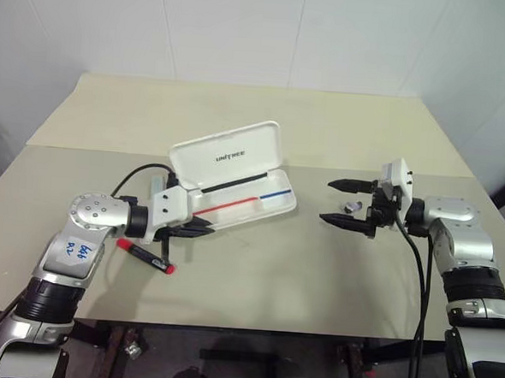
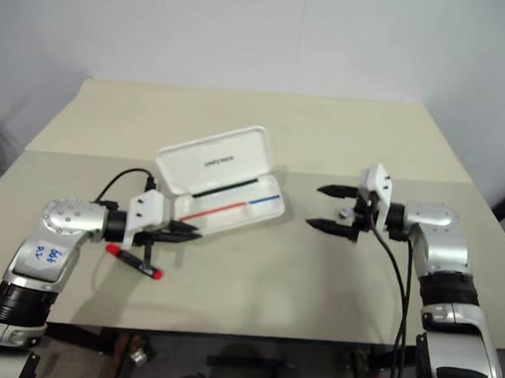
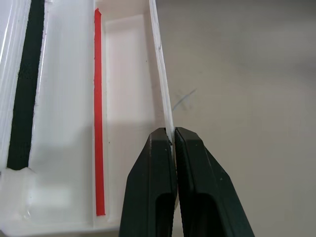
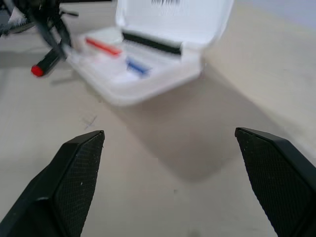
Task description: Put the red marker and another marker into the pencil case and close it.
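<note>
Seeing the pencil case lying open mid-bench, lid tilted up at the back, red and blue stripes showing inside the tray. My left pincer is clenched, tips right at the case's front wall near its left end (in the left wrist view the thin white rim sits between the fingertips, looks pinched). The red marker lies on the bench just in front of the case's left end, under the left wrist, outside the case. My right pincer is released, fingers spread wide, hovering to the right of the case and apart from it, pointing toward it, nothing held.
</note>
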